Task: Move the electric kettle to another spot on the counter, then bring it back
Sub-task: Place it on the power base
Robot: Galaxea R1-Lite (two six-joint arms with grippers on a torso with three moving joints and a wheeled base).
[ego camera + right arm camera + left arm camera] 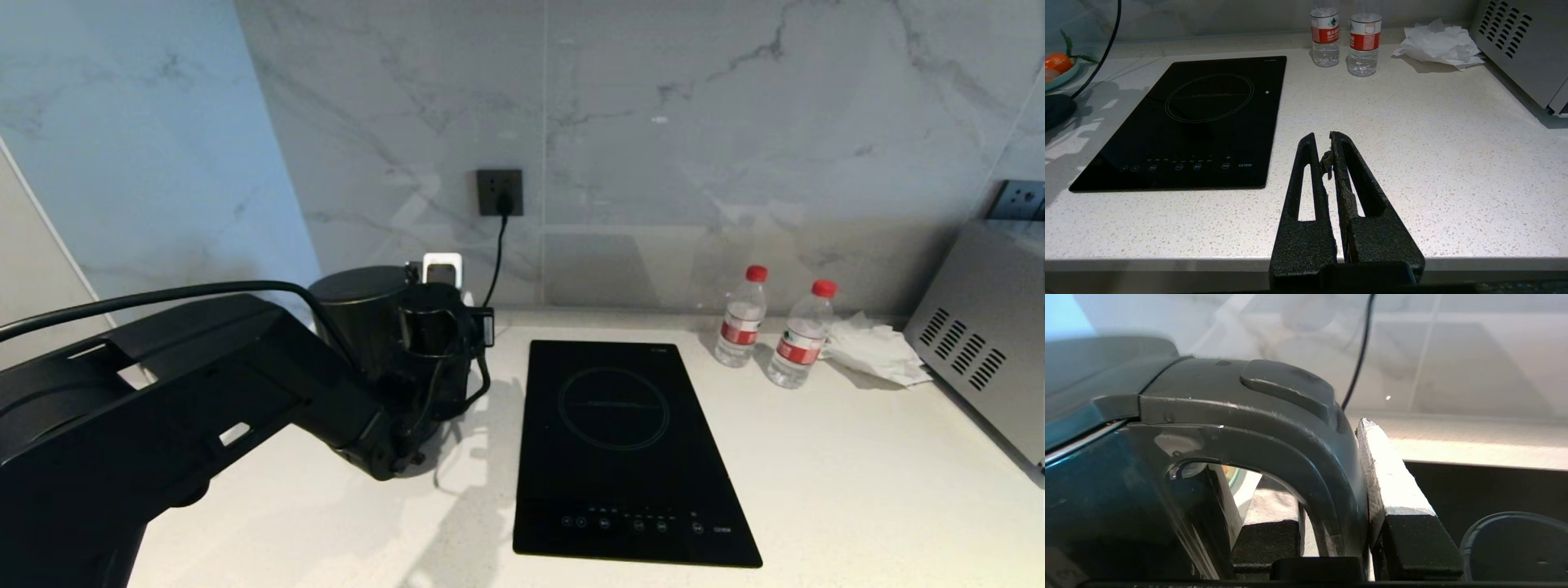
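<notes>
The left gripper (1331, 539) clamps the looped handle of the kettle (363, 314), which stands at the back left of the counter (816, 474), apparently just off its surface. The right gripper (1327, 143) hangs closed, empty.

You had the induction hob (620, 441) set into the counter (857, 490), near its middle. Left of the hob stood the electric kettle (367, 314), close to the back wall, with the left gripper (445, 327) on the kettle's hob-facing side. Behind the hob, on the wall and to its left, sat the wall socket (500, 193). Right of the hob and toward the wall stood two water bottles (771, 327) side by side, with a crumpled tissue (873, 349) just right of them. Farther right of the hob stood a vented appliance (984, 335).
</notes>
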